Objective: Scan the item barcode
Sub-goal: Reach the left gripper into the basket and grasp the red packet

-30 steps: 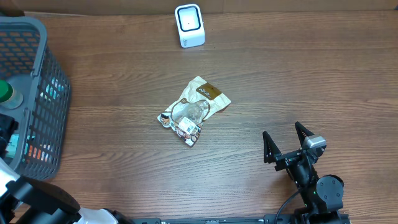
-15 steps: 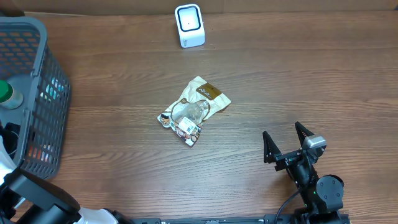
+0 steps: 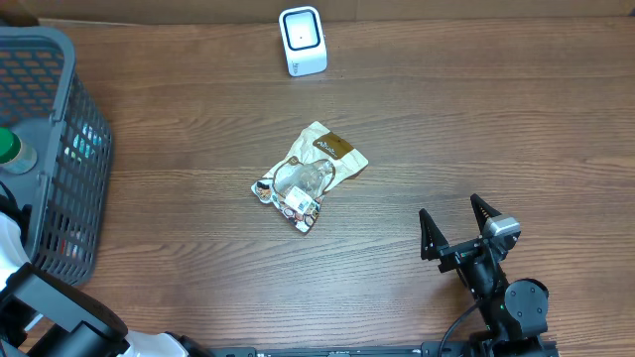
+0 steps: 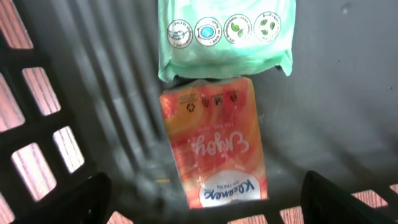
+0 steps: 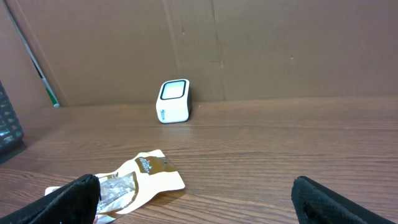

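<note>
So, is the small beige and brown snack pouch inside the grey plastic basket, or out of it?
Out. The pouch lies flat on the wooden table, well apart from the basket at the left edge.

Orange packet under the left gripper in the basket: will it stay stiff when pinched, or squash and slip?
The orange packet shows creased, shiny film, so it will probably squash and could slip. A soft pack like this is likely light. Lying flat, it is unlikely to roll.
</note>
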